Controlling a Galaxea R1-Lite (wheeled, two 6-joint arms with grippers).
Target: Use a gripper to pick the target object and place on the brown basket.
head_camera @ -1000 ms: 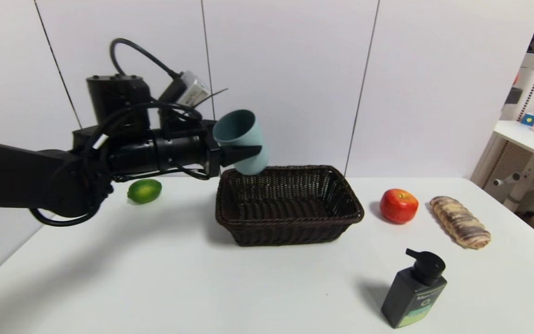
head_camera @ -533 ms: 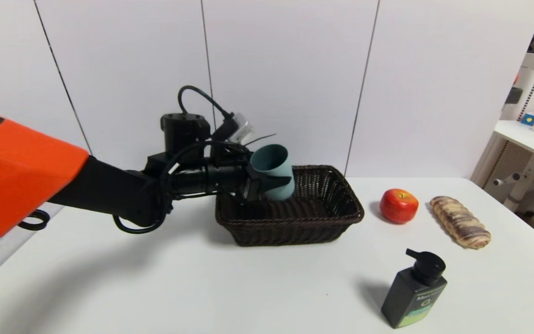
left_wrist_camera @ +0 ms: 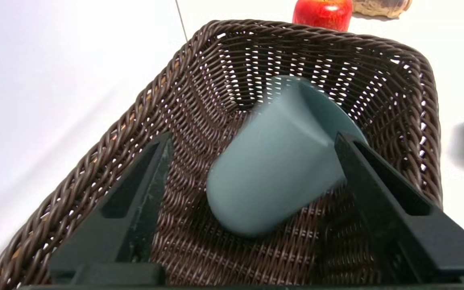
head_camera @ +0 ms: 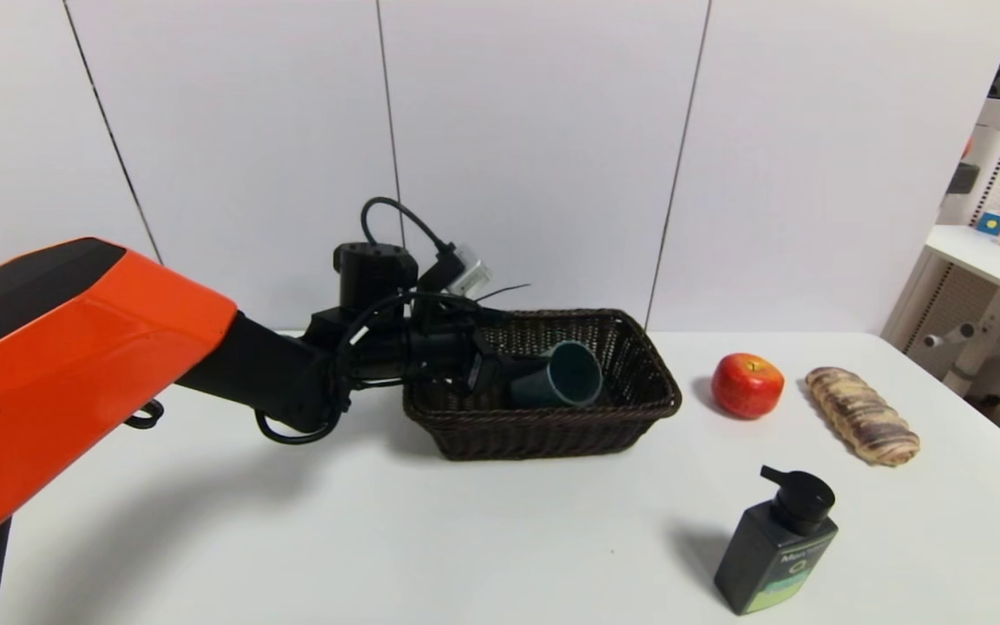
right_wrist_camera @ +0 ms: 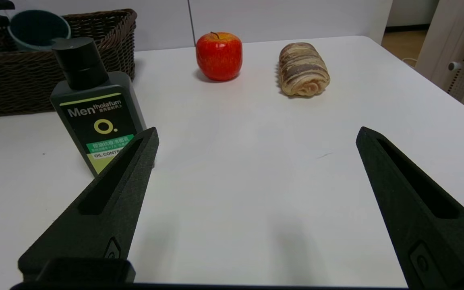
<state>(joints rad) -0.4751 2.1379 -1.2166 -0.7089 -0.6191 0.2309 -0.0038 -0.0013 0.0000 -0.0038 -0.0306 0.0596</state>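
The cup (left_wrist_camera: 276, 161) is tipped on its side above the woven floor of the brown basket (head_camera: 639, 408), its closed base toward our left end effector (left_wrist_camera: 252, 149) and its open mouth pointing away toward the basket's far wall. We have the left end effector released: both black fingers (left_wrist_camera: 143, 189) stand wide on either side of the cup, one well clear, the other just beside the rim, where we cannot tell whether it touches. The end effector itself sits at about the height of the basket's top, over the near rim.

We judge the placing all but done, so the risk lies in pulling back. If the finger near the rim catches it as we lift, the cup could roll or be dragged up the flared side; a rounded cup on its side will turn easily on wicker. The fingers could also snag the weave or the rim and shift the whole basket on the counter (head_camera: 378, 521).

Beyond the basket, away from the left end effector, sit a red apple (head_camera: 746, 384) and a swirled bread roll (head_camera: 861, 414). Our right end effector (right_wrist_camera: 256, 137) hangs idle over the counter, spread wide, with a black pump bottle (right_wrist_camera: 93, 108) just ahead of one finger. Its label reads "Men", "tholatum" in smaller letters and "OIL CONTR…", cut off by the finger, with Chinese lettering we cannot make out.
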